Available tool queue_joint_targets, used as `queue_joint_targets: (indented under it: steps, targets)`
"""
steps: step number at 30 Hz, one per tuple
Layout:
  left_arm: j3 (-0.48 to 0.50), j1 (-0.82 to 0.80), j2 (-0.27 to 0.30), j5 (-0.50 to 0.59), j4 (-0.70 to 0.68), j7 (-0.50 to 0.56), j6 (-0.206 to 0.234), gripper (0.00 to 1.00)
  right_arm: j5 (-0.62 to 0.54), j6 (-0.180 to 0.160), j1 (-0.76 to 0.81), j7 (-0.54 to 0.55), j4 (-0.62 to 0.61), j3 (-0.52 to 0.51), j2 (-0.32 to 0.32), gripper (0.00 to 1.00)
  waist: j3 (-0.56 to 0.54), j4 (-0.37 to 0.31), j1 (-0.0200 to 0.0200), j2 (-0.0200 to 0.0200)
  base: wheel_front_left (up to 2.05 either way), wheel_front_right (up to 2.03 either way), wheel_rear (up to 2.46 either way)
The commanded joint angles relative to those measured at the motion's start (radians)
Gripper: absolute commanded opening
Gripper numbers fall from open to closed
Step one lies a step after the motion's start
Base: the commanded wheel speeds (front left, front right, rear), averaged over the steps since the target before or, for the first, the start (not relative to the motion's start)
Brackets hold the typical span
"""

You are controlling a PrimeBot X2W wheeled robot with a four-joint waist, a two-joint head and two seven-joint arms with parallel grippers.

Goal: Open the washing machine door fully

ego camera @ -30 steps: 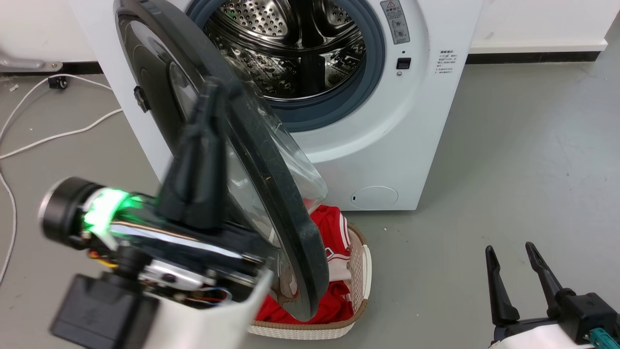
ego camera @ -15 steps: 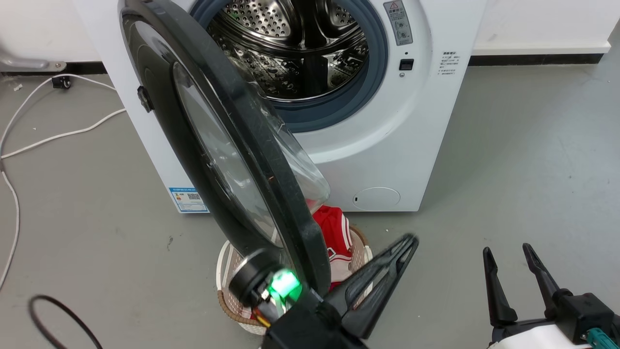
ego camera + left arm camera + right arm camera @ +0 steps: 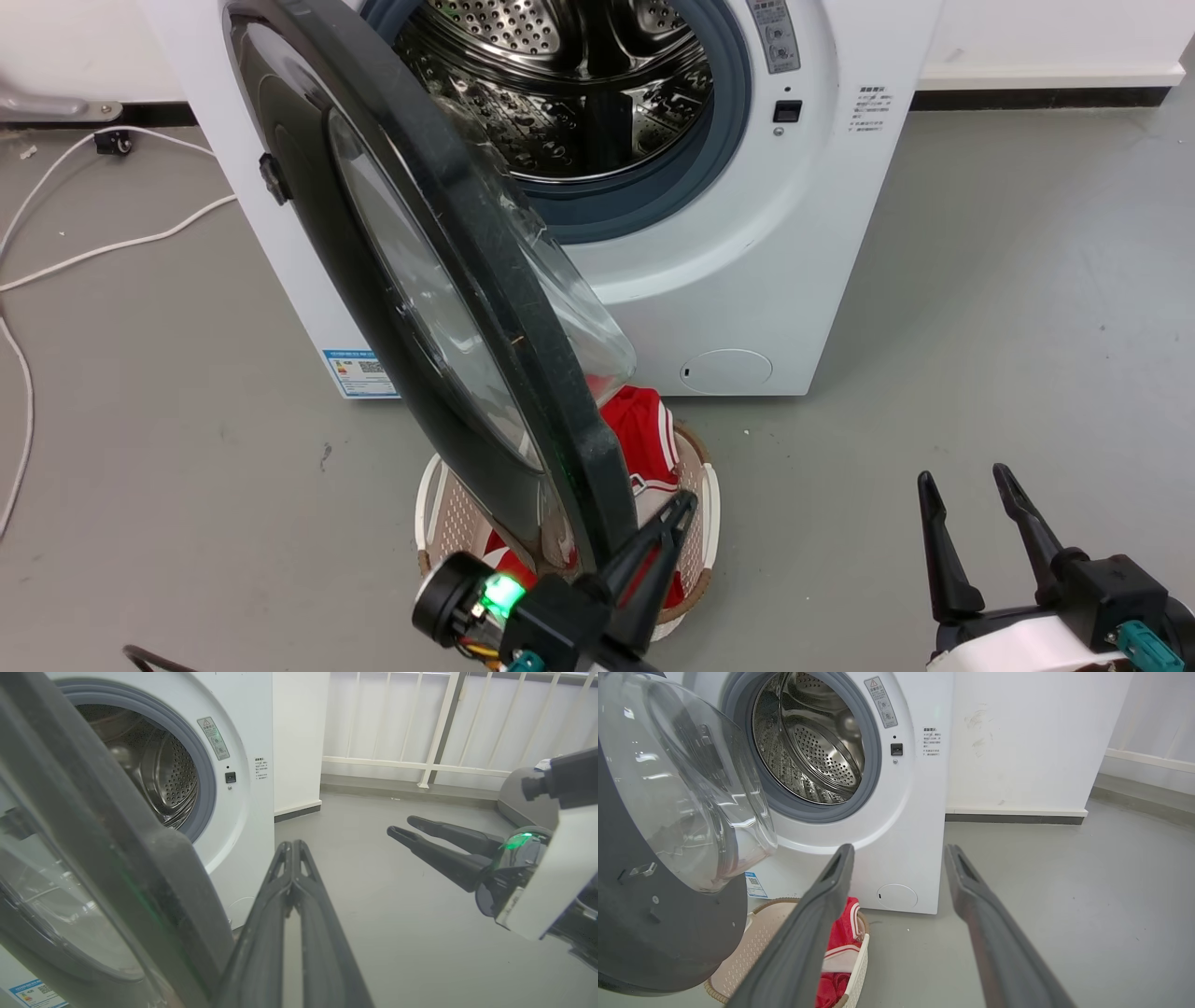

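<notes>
Black-rimmed round glass washing machine door is hanging half open; the left gripper, pressed together, is sitting just beside its lower rim, probably for pushing; the right gripper is idling, spread.

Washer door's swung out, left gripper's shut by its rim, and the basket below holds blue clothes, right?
The clothes in the basket are red, not blue, as the right wrist view shows. The door and left gripper are as you say.
</notes>
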Motion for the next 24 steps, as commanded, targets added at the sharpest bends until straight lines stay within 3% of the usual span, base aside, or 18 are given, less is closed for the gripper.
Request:
queue_joint_targets:
  steps: [1, 14, 24]
  targets:
    - [0.007, -0.017, -0.003, 0.001, 0.006, -0.009, 0.006, 0.00, 0.005, -0.001, -0.012, -0.006, 0.002, 0.002, 0.003, 1.00, 0.000, -0.002, 0.0000, 0.0000, 0.00, 0.00, 0.00]
    - [0.067, -0.113, -0.032, -0.021, 0.137, -0.088, 0.054, 0.00, 0.017, -0.001, -0.014, 0.000, 0.013, 0.006, 0.003, 1.00, 0.001, -0.017, 0.0000, 0.0000, 0.00, 0.00, 0.00]
    - [0.105, -0.093, -0.007, -0.034, 0.155, -0.099, 0.092, 0.00, 0.028, -0.001, -0.007, -0.005, 0.019, 0.003, 0.003, 1.00, -0.001, -0.012, 0.0000, 0.0000, 0.00, 0.00, 0.00]
